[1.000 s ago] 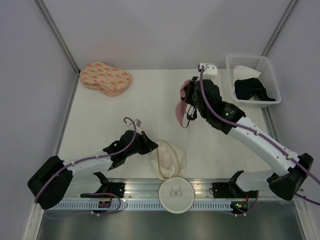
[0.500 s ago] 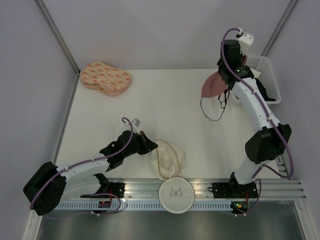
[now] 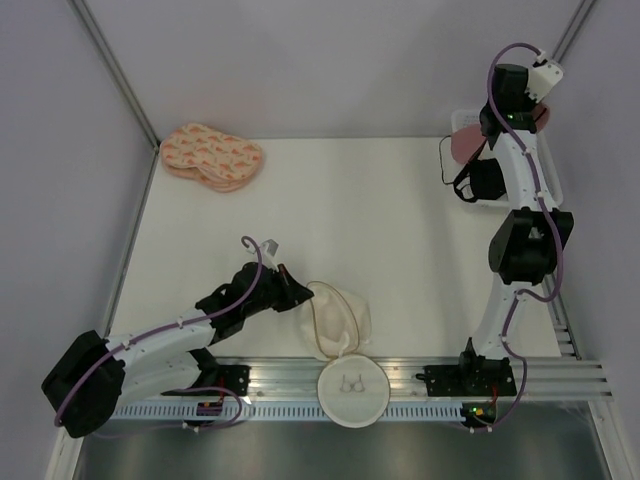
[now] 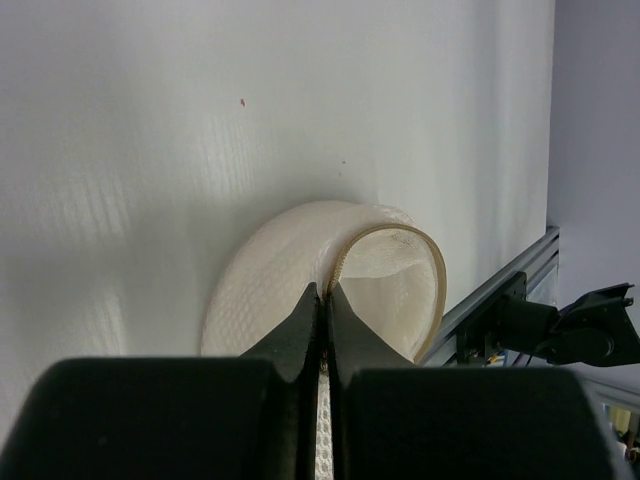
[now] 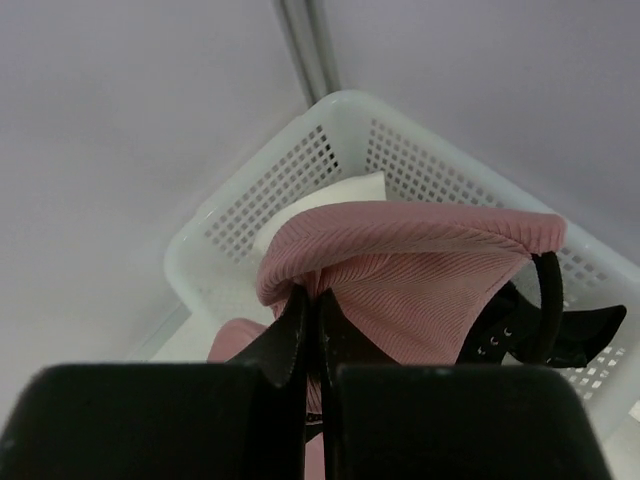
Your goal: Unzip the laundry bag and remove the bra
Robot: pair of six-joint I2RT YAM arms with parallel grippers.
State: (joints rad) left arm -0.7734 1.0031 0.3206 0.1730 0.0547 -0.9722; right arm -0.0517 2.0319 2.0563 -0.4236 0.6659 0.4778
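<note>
The laundry bag [image 3: 340, 315] lies slumped and open near the table's front edge. Its round cream face with the dark drawing [image 3: 352, 390] rests over the front rail. My left gripper [image 3: 297, 293] is shut on the bag's zip edge. In the left wrist view the white mesh of the laundry bag [image 4: 265, 280] curls away from the pinched left gripper [image 4: 326, 292]. My right gripper [image 3: 492, 130] is raised at the back right, shut on the dusty-pink bra [image 3: 465, 146], whose dark straps dangle. The bra [image 5: 430, 270] hangs from the right gripper [image 5: 318, 297] above the basket.
A white lattice basket [image 3: 548, 150] stands at the back right and holds a black garment [image 3: 487, 182] and a white cloth [image 5: 325, 205]. Its rim [image 5: 330, 115] lies just below the bra. Peach patterned pads [image 3: 210, 155] sit at the back left.
My right arm has swung up and to the right, carrying the bra from over the middle of the table to above the basket. The left gripper has stayed on the bag.
</note>
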